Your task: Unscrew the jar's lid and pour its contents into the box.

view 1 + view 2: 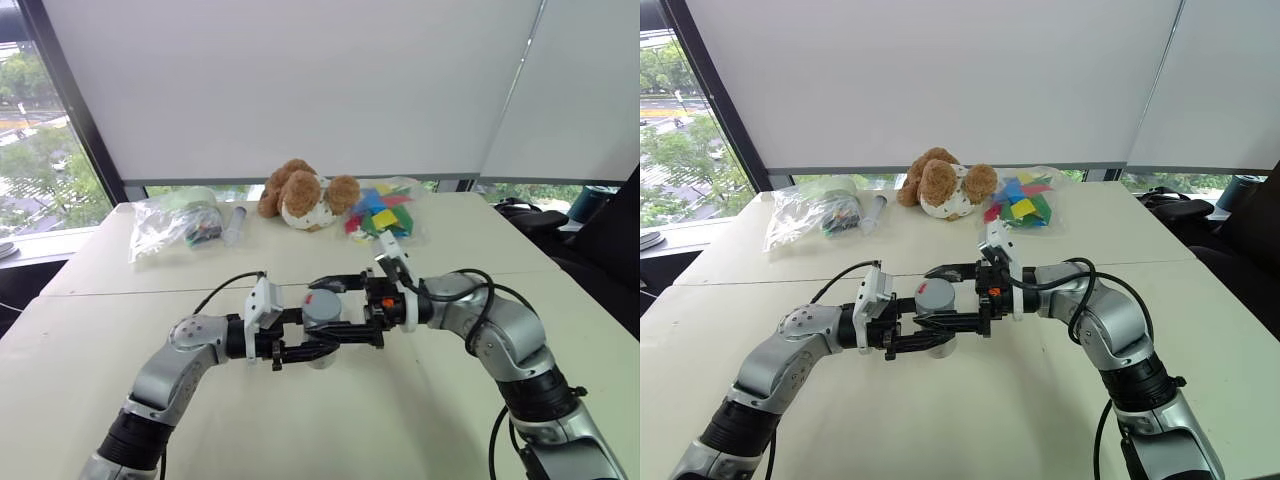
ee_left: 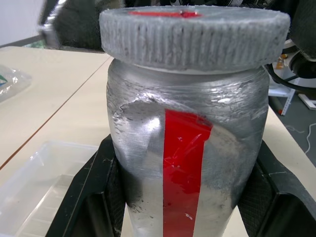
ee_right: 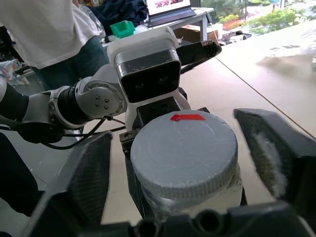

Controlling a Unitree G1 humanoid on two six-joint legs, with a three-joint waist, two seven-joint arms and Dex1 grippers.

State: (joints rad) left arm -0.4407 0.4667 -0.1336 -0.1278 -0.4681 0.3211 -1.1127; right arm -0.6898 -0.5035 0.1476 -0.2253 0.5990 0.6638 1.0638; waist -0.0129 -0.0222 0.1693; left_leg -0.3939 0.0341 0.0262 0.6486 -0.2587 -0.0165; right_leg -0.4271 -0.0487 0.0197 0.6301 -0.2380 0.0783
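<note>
You have the jar [image 2: 185,163] held above the table [image 1: 90,330], between the two arms and in front of the robot. The left gripper [image 1: 318,350] is closed on its body, one black finger on each side. The right gripper [image 3: 180,168] comes from the other side with its fingers around the lid [image 3: 183,153]; a gap shows on both sides of the lid, so it does not pinch it yet.

I judge the jar to be light and stiff, but its silvery skin looks smooth and wrinkled like foil, so it may turn inside the left grip. Take the lid by its ribbed rim, which should give good hold.

The jar is silvery grey with a red vertical stripe; the lid is grey with a small red mark on top. The clear box [image 2: 34,192] lies on the table beside and below the jar.
</note>
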